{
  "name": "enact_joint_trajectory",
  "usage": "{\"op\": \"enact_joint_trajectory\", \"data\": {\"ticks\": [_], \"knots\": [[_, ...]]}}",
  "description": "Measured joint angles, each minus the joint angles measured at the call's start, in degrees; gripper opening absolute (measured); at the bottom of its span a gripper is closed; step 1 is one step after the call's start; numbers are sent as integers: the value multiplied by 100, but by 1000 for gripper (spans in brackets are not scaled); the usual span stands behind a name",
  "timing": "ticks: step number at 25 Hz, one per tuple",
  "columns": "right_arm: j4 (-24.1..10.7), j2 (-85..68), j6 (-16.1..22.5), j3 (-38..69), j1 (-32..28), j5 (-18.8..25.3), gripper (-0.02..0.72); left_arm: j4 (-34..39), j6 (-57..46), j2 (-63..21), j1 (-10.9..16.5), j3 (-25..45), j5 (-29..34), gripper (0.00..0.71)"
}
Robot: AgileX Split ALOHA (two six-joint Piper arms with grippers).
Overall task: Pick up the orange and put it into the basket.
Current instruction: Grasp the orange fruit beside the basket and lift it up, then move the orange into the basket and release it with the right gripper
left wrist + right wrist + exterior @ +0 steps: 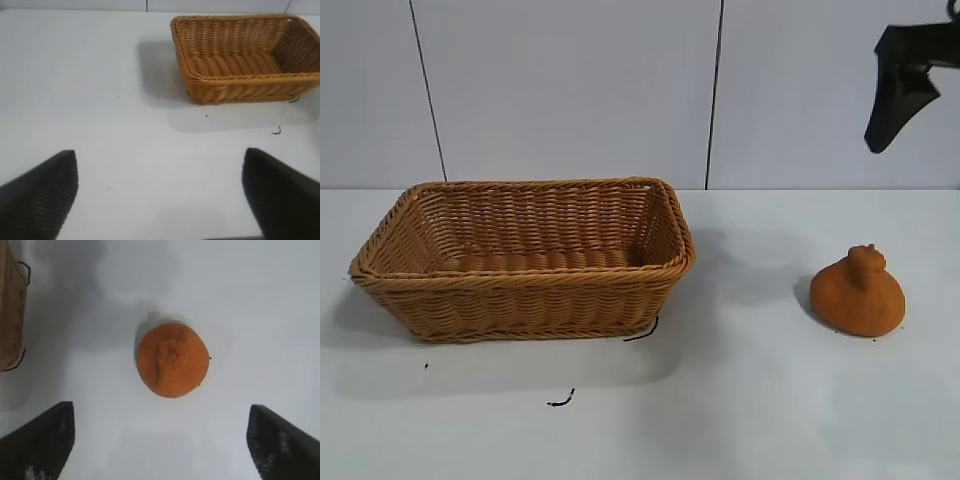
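Note:
The orange [857, 294] is burnt-orange with a knob on top and sits on the white table at the right. It also shows in the right wrist view [173, 360]. My right gripper [161, 412] is open and empty, high above the orange; in the exterior view [898, 100] only a black finger shows at the top right. The tan wicker basket [525, 288] stands empty at the left and shows in the left wrist view [240, 85]. My left gripper [160, 155] is open and empty, above bare table away from the basket.
Small black marks [560, 401] lie on the white table [740, 400] in front of the basket. A grey panelled wall [570, 90] stands behind the table. One corner of the basket [10, 315] shows at the edge of the right wrist view.

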Motion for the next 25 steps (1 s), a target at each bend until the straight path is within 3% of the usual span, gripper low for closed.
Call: {"op": "enact_joint_trajectory", "data": {"ticks": [6, 8, 9, 13, 15, 25], "knots": [[57, 834, 0, -17, 0, -264, 664, 0, 0, 0, 0, 0, 0, 639], [57, 932, 0, -17, 0, -264, 624, 0, 0, 0, 0, 0, 0, 639], [57, 941, 0, -17, 0, -287, 582, 0, 0, 0, 0, 0, 0, 639], [68, 921, 0, -115, 0, -239, 218, 0, 0, 0, 0, 0, 0, 639], [70, 824, 0, -256, 0, -72, 95, 0, 0, 0, 0, 0, 0, 639], [62, 107, 25, -2070, 0, 952, 86, 0, 0, 0, 0, 0, 0, 639]]}}
